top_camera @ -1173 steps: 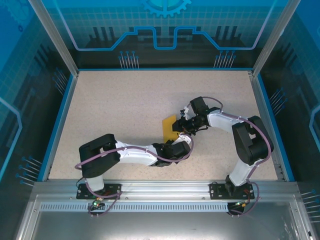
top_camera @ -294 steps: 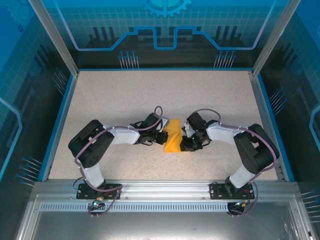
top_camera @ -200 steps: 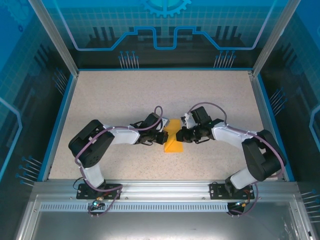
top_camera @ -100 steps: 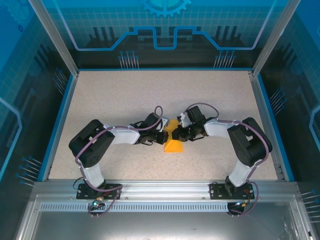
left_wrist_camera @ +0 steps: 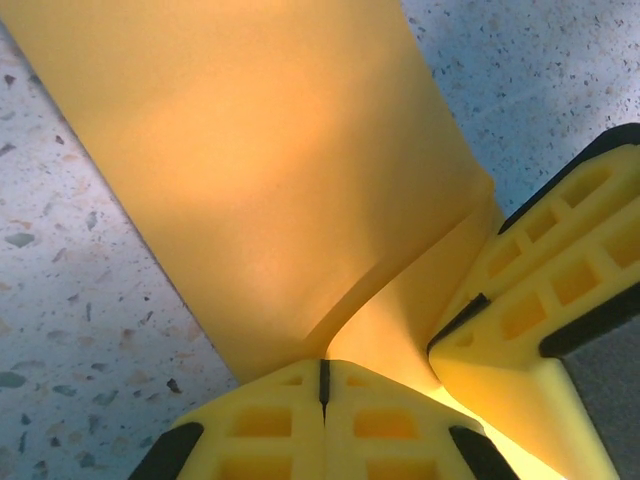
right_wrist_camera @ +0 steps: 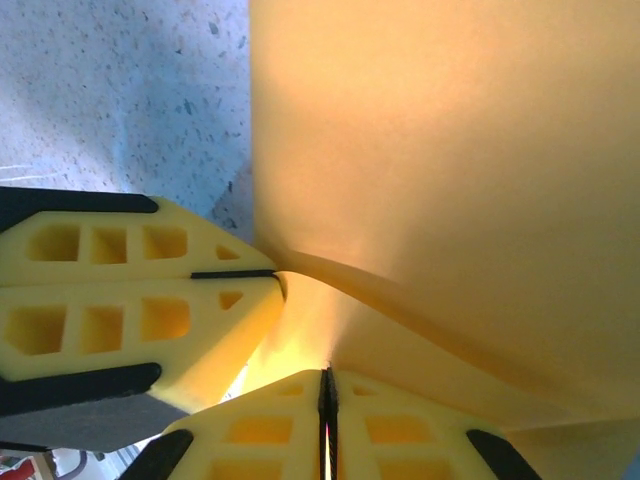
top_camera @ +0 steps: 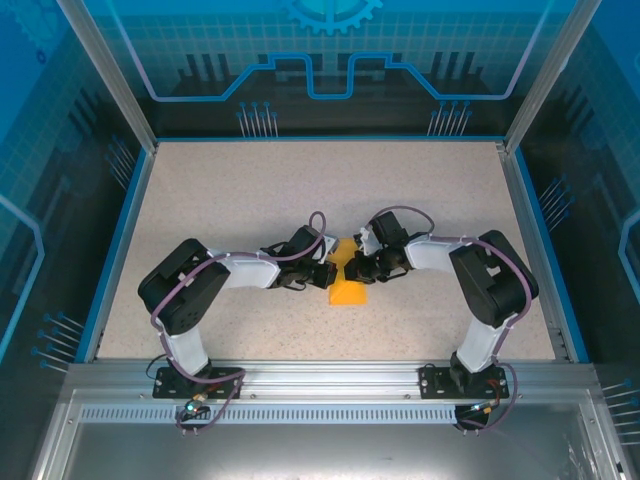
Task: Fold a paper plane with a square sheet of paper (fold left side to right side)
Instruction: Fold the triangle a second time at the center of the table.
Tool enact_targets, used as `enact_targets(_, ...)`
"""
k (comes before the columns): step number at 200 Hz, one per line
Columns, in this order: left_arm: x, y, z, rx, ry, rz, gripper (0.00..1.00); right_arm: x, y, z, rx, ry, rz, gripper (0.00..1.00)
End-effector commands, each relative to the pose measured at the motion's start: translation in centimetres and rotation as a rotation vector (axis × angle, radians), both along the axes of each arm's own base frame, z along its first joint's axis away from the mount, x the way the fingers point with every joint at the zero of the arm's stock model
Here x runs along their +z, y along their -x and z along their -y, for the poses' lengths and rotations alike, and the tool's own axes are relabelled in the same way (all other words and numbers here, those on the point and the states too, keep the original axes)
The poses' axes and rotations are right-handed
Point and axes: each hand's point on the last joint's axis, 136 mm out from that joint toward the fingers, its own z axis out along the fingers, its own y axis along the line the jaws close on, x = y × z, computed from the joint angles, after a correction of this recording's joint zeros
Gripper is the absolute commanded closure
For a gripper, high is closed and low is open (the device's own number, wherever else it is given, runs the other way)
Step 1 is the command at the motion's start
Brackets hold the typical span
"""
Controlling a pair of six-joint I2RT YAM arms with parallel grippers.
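Top view first: one paper [top_camera: 349, 293], orange-yellow, lies mid-table [top_camera: 250, 190], and two grippers meet right over it. The left gripper [top_camera: 326, 273] comes in from the left and the right gripper [top_camera: 353, 268] from the right, tips nearly touching at the sheet's far half. The near half lies flat on the table.

On to the left wrist: the left gripper [left_wrist_camera: 323, 372] has its two fingers [left_wrist_camera: 255, 420] pressed tight together, just a thin seam between them, and a raised ridge of paper [left_wrist_camera: 270, 170] runs straight into that seam. Beside it on the right, the right gripper [left_wrist_camera: 458, 322] is closed the same way on the same ridge.

Right wrist now: the right gripper [right_wrist_camera: 327, 385] is clamped flat, both fingers [right_wrist_camera: 400, 425] together with the paper [right_wrist_camera: 450, 170] nipped at the tips. The left gripper [right_wrist_camera: 250, 273] sits just left, its pair closed on the fold. Count: one sheet, two grippers, four fingers.
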Motion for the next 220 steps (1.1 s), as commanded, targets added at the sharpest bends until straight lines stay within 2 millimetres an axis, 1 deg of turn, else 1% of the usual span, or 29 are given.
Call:
enact_targets(1, -1.3, 0.6, -0.3, -0.025, -0.025, -0.035, 1.0, -1.2, 0.6, 0.5, 0.019, 0.055, -0.025, 0.89)
enact_targets(22, -1.4, 0.5, -0.3, -0.025, -0.025, -0.036, 1.0, -1.4, 0.7, 0.7, 0.015, 0.069, -0.031, 0.89)
enact_targets(64, -1.3, 0.6, -0.4, -0.025, -0.028, -0.037, 1.0, -2.2, 1.4, 1.5, 0.011, 0.116, -0.058, 0.89)
enact_targets(81, -1.0, 0.5, -0.3, -0.021, -0.026, -0.034, 1.0, -2.5, 1.6, 1.9, 0.007, 0.135, -0.069, 0.89)
enact_targets(92, -0.4, 0.3, -0.4, -0.017, -0.021, -0.024, 1.0, -2.7, 1.8, 2.0, 0.007, 0.141, -0.075, 0.89)
enact_targets(108, 0.8, 0.1, -0.4, -0.01, -0.017, -0.005, 0.92, -3.0, 2.1, 2.2, 0.006, 0.151, -0.086, 0.89)
enact_targets(147, 4.5, -0.2, -0.8, 0.012, 0.005, 0.058, 0.75, -3.1, 2.1, 2.3, 0.005, 0.156, -0.088, 0.89)
enact_targets(167, 5.4, 0.6, -0.9, 0.002, 0.024, 0.043, 0.73, -3.0, 2.0, 2.2, 0.005, 0.152, -0.086, 0.89)
enact_targets(183, 5.6, 1.8, -0.7, -0.015, 0.064, 0.008, 0.77, -2.9, 2.0, 2.1, 0.008, 0.152, -0.081, 0.89)
enact_targets(200, 5.9, 3.4, 0.2, -0.046, 0.136, -0.044, 0.82, -2.9, 2.1, 2.0, 0.011, 0.154, -0.079, 0.89)
enact_targets(220, 6.0, 5.4, 2.0, -0.097, 0.222, -0.111, 0.83, -2.8, 2.0, 2.0, 0.013, 0.153, -0.079, 0.89)
